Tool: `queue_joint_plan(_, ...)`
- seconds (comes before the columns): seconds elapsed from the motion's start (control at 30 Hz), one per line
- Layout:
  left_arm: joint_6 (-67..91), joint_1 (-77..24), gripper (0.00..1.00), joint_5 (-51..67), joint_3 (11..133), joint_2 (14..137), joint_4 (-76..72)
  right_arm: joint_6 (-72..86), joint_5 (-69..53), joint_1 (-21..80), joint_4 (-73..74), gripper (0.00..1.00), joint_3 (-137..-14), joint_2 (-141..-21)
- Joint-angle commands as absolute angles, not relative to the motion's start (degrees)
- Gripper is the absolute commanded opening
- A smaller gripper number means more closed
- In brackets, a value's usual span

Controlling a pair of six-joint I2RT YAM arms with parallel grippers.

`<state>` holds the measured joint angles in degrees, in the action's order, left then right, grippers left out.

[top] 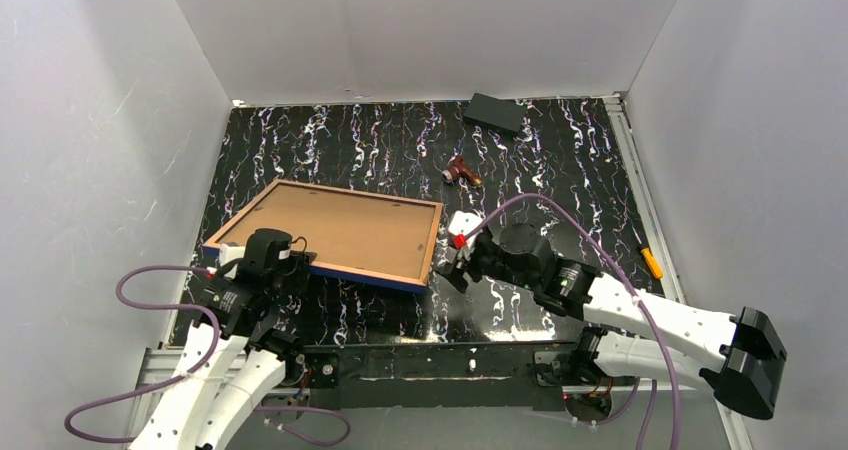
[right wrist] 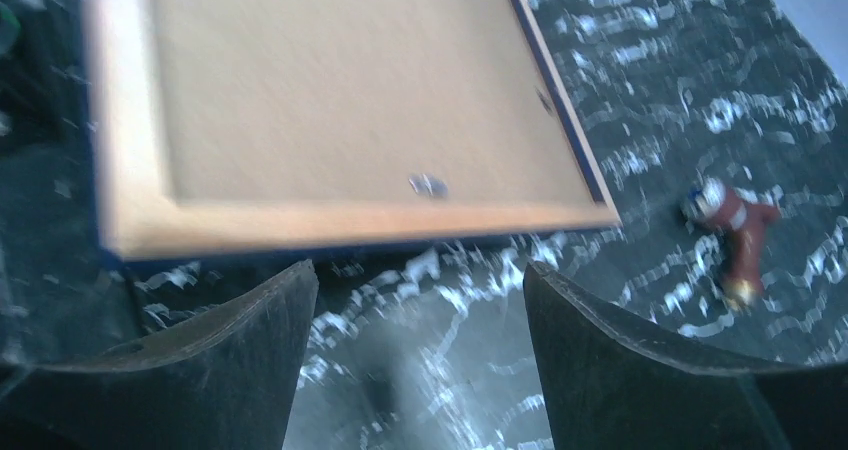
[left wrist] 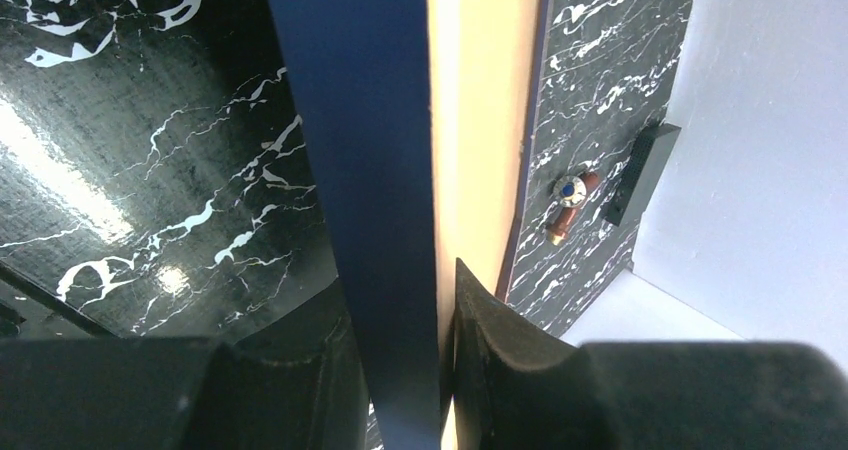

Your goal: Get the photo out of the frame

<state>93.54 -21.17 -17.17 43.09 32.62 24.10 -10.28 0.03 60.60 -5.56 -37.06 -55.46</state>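
- Your left wrist view shows the left hand (left wrist: pixel 400 322), lower centre, pinching the thin navy-blue rectangular frame (left wrist: pixel 365 150) by its edge.
- Your right wrist view shows the right hand (right wrist: pixel 420 355) spread wide and empty.

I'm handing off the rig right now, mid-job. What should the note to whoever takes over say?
Left gripper: closed on the near-left edge of the thin navy-blue rectangular frame.
Right gripper: open, empty, just off the frame's right edge.
The frame is face down, its near edge held up off the black marbled table. The photo sits inside it, plain brown board back up.
Done: frame gripped on the left side.
Left: free the photo from the frame and lift it out.
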Motion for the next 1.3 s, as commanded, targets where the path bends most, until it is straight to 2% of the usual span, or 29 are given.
queue_joint_plan(0.0, 86.5, -21.4, 0.00, -22.1, 46.3, 35.3, 37.4, -14.9, 2.7, 55.5, -7.5, 0.83, -31.7, -52.3)
queue_joint_plan(0.17, 86.2, -21.4, 0.00, -22.2, 48.8, 36.9, 39.0, -21.5, -6.0, 51.8, -18.2, 0.85, -22.8, -49.8)
queue_joint_plan(0.27, 86.5, -21.4, 0.00, -22.0, 49.8, 37.6, 40.0, -26.0, -10.2, 51.9, -32.5, 0.90, -17.5, -52.3)
queue_joint_plan(0.4, 87.2, -21.4, 0.00, -21.6, 50.7, 38.1, 40.3, -29.2, -15.5, 52.3, -34.0, 0.89, -23.2, -61.3)
queue_joint_plan(0.53, 87.9, -21.4, 0.00, -21.5, 51.7, 38.8, 40.9, -31.6, -12.0, 53.9, -50.6, 0.89, -22.8, -69.4)
queue_joint_plan(0.67, 88.1, -21.4, 0.00, -21.6, 52.1, 39.3, 41.5, -32.1, -12.8, 53.9, -55.3, 0.88, -24.3, -72.3)
queue_joint_plan(0.87, 89.6, -21.4, 0.00, -20.6, 52.3, 39.7, 41.4, -34.6, -22.3, 54.0, -55.6, 0.79, -28.0, -76.6)
queue_joint_plan(1.13, 91.1, -21.4, 0.00, -19.7, 51.6, 40.2, 41.5, -30.3, -25.6, 54.0, -62.0, 0.78, -29.9, -82.0)
queue_joint_plan(1.27, 91.3, -21.4, 0.00, -19.4, 52.0, 40.7, 41.4, -29.2, -25.1, 54.1, -64.7, 0.62, -30.5, -84.5)
